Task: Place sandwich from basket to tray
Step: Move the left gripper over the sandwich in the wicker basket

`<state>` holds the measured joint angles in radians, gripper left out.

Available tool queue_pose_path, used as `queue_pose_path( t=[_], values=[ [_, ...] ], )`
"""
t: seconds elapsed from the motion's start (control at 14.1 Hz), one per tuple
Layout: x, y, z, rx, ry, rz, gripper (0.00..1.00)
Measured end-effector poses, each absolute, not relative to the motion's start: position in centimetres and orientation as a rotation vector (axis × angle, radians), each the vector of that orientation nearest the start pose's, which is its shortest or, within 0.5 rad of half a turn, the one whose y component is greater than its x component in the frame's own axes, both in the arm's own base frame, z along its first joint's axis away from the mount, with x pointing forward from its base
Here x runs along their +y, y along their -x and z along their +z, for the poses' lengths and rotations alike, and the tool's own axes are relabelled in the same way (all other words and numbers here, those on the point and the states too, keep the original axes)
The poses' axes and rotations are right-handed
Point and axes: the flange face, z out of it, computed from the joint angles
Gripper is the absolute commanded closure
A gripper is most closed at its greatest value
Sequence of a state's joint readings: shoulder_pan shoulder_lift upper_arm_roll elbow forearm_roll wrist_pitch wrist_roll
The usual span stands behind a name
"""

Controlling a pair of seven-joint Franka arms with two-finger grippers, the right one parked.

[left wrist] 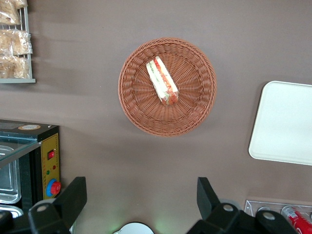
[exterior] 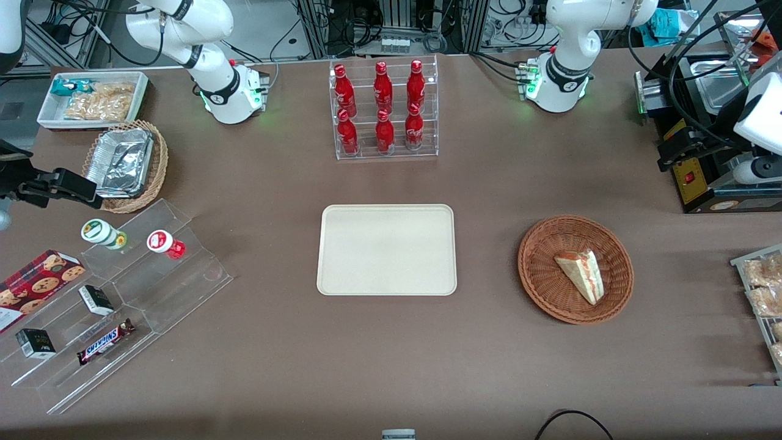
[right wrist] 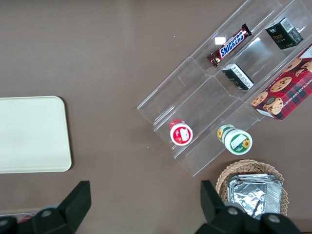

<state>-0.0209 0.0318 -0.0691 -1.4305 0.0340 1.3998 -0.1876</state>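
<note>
Sandwich (exterior: pixel 581 274): lies inside the basket (exterior: pixel 540 269), a little off its middle toward the rim nearest the front camera; nothing grips it.
Sandwich axis: in the front view its long axis runs from about 10 o'clock to 4 o'clock, with the layered red-orange and green edge facing 2 o'clock.
Basket: sits on the brown table (exterior: pixel 489 354) toward the working arm's end, well apart from the tray (exterior: pixel 387 249).
Tray: flat and bare, near the table's middle, at 9 o'clock from the basket in the front view.
Open room: bare tabletop separates basket and tray, and a wide bare strip runs between both and the table edge nearest the front camera.
Edges: a rack of red bottles (exterior: pixel 383 107) stands at 12 o'clock from the tray; a snack rack (exterior: pixel 760 287) sits at 3 o'clock from the basket.
Gripper (left wrist: pixel 141 202): high above the table, well clear of the basket; fingers (left wrist: pixel 73 197) spread wide apart, holding nothing.
</note>
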Motion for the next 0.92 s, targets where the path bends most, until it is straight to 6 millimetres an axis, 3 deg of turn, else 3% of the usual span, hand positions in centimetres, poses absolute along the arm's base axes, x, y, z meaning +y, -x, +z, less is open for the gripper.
queue_pose_path(
  t=[0.42, 0.64, 0.78, 0.92],
  values=[
    [-4.4, -54.5, 65.6, -0.162, 3.096, 0.095, 0.0],
    [-4.1, -55.0, 64.5, -0.224, 3.088, 0.128, 0.0],
    [-3.5, -56.0, 61.9, -0.421, 3.056, 0.193, 0.0],
    [-3.2, -57.9, 57.0, -0.681, 2.993, 0.223, 0.0]
  ],
)
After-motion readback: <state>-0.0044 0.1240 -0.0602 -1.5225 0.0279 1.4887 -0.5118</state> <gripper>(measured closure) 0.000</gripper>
